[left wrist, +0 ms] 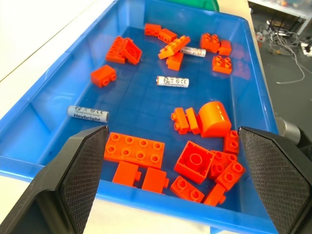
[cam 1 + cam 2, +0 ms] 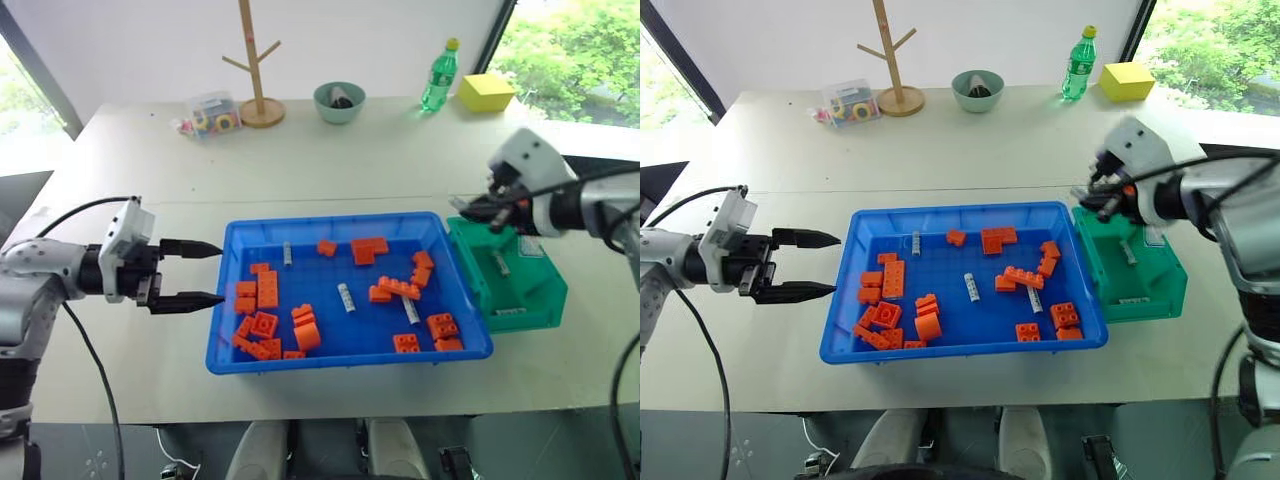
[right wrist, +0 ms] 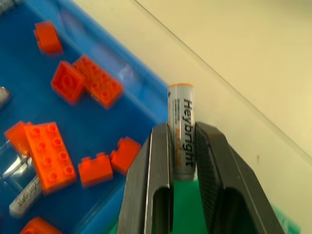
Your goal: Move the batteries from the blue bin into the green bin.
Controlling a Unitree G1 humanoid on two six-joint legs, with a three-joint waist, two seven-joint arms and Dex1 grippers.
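Blue plastic fills the middle of the head views: the blue bin (image 2: 232, 300) sits on the pale counter (image 2: 330, 160), scattered with orange bricks (image 2: 267, 288) and three batteries (image 2: 346, 297) lying flat among them, one near the bin's upper rim, one in the centre, one toward the lower right. Touching its right edge sits the green bin (image 2: 545, 290), with two more batteries lying inside it. At the right of the frame the right gripper (image 3: 181, 146) hovers over the green bin's upper left corner, its fingers clamped on one battery (image 3: 181, 127) (lettering reads "Heybright") that stands up between them. At the left of the frame the left gripper (image 2: 195, 273) hangs just outside the blue bin's left wall, pointing at it, fingers spread wide with nothing between them. Along the top of the frame stand a wooden peg tree (image 2: 256, 62), a pale green bowl (image 2: 339, 102) and a green bottle (image 2: 439, 75)
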